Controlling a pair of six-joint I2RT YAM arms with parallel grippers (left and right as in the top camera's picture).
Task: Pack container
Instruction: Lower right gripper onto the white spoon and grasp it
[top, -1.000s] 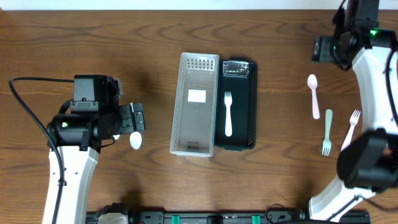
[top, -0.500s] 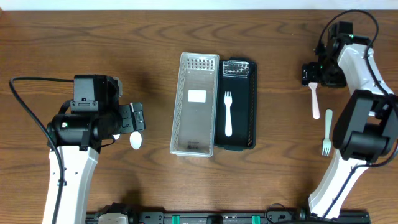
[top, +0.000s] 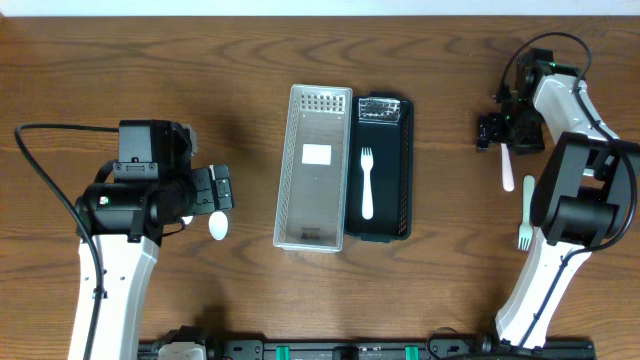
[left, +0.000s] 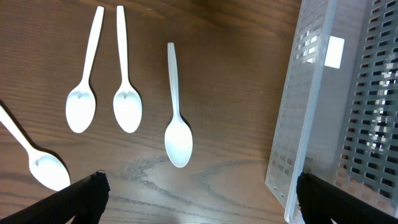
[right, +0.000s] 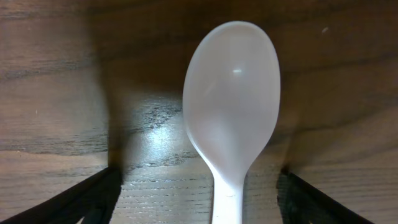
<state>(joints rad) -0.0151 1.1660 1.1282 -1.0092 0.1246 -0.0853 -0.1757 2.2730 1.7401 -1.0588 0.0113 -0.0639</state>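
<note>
1. Overhead: the right gripper (top: 497, 132) has come down from farther back over the bowl of the pink spoon (top: 507, 165), jaws spread either side, not touching it
2. By the white spoon (top: 218, 227) the left gripper (top: 222, 190) is unmoved, jaws wide
3. As before, the black container (top: 400, 170) holds one white fork (top: 366, 185), beside the clear basket (top: 315, 165)

Reference = clear basket (top: 313, 167), open from above. Black tray (top: 380, 168) sits tight on its right wall, no finger gap between. White fork (top: 366, 182) lies mid-tray, lanes either side. Left of basket: bare wood strip, then four white spoons (left: 127, 111), spaced apart, under left arm (top: 140, 195). Far right of basket: open table up to pink spoon (top: 507, 165); right gripper (top: 497, 131) straddles its bowl, wood showing both sides
</note>
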